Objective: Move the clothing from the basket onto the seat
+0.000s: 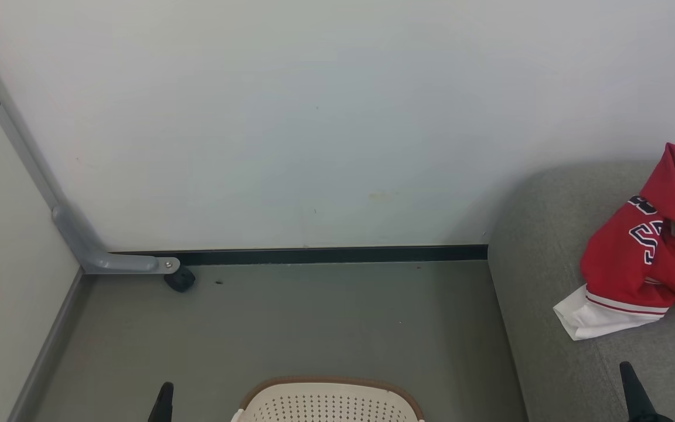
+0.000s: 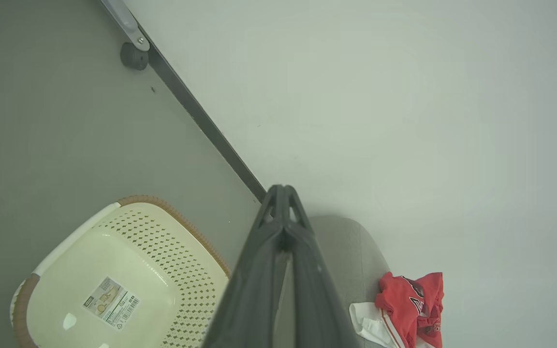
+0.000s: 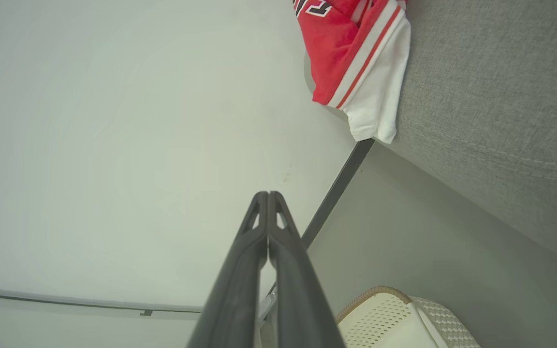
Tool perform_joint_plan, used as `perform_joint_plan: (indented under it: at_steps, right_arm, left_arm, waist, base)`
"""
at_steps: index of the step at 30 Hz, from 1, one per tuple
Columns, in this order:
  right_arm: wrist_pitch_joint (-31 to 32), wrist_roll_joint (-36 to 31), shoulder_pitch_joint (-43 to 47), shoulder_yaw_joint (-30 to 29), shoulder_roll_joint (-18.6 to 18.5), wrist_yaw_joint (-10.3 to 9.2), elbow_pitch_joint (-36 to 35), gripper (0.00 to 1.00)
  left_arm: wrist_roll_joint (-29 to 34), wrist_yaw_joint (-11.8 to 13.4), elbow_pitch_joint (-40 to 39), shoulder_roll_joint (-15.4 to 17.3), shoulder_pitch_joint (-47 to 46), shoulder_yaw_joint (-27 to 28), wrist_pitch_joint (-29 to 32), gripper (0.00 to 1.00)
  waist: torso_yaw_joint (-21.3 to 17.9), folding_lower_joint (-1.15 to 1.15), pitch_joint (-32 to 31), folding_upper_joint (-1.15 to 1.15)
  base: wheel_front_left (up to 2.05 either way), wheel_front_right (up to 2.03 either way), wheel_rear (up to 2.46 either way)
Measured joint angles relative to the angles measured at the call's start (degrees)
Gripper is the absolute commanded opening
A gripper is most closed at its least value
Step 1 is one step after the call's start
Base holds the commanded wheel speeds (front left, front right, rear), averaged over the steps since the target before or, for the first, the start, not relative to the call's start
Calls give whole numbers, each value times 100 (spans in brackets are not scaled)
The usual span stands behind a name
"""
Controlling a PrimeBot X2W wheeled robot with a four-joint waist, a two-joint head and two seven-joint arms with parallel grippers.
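Red jersey (image 1: 648,252) lies crumpled on the grey couch cushion (image 1: 537,305), right edge of frame. Basket (image 1: 329,404) at bottom centre on the floor (image 1: 314,322); its bare bottom and label (image 2: 111,302) show. Left gripper (image 1: 166,388) and right gripper (image 1: 626,368) are pinched closed, holding nothing. Transfer looks complete.

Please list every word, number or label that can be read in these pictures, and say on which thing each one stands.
On the red jersey, lying on the grey seat: navy-and-white characters, folded over; one looks like "S" or "5", the rest cannot be read.
On the sticker inside the basket: small print and a barcode, too small to read.
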Motion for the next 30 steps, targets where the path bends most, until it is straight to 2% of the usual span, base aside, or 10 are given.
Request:
perform_joint_plan:
  at_steps: [20,30]
  right_arm:
    - [404,1245,-353,-437,402,266,299,0]
    - [512,1672,-428,-600,560,350,435,0]
  left_arm:
    - [-1661,-283,93,-22,-254,474,301,0]
    - [-2274,-411,136,-40,-361,645,420,0]
  waist:
    - [-66,0,55,0]
    - [-89,0,74,0]
  base:
    - [0,0,0]
    - [0,0,0]
